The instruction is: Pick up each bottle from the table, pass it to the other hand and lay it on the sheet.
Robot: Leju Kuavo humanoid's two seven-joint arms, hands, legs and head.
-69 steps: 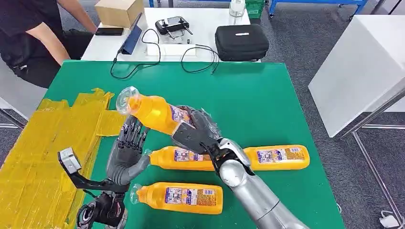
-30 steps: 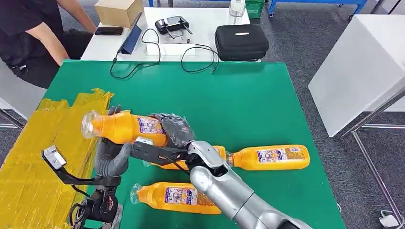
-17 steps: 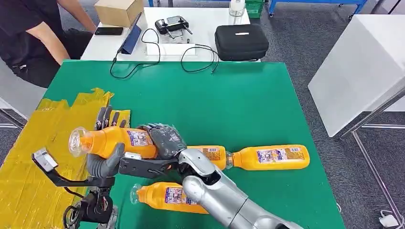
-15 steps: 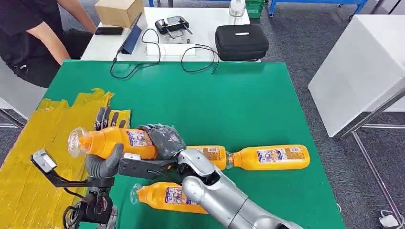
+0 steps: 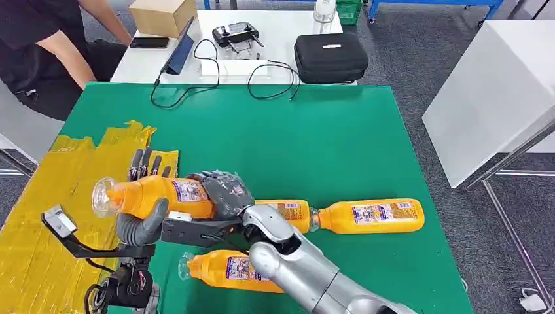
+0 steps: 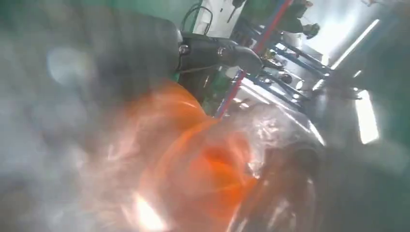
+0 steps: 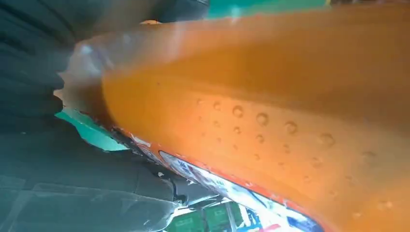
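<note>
An orange bottle (image 5: pixel 154 194) with a clear cap is held level above the edge of the yellow sheet (image 5: pixel 52 196). My right hand (image 5: pixel 222 192) grips its base end. My left hand (image 5: pixel 141 219) is under its neck half, fingers (image 5: pixel 141 163) upright behind it and the thumb up against its front. The bottle shows blurred in the left wrist view (image 6: pixel 193 179) and close up in the right wrist view (image 7: pixel 270 111). Three more orange bottles lie on the green table (image 5: pixel 314 137): one at the right (image 5: pixel 373 216), one (image 5: pixel 285 210) partly behind my right arm, one near the front (image 5: pixel 219 269).
A person sits at the far left (image 5: pixel 46 46). Behind the green table a white table carries a black case (image 5: pixel 330 57), a cardboard box (image 5: pixel 163 14), a controller (image 5: pixel 237 33) and cables. A white cabinet (image 5: pixel 497 91) stands to the right.
My right hand has carried the bottle left and down to my left hand at the sheet's edge. In the last half second almost nothing moved.
</note>
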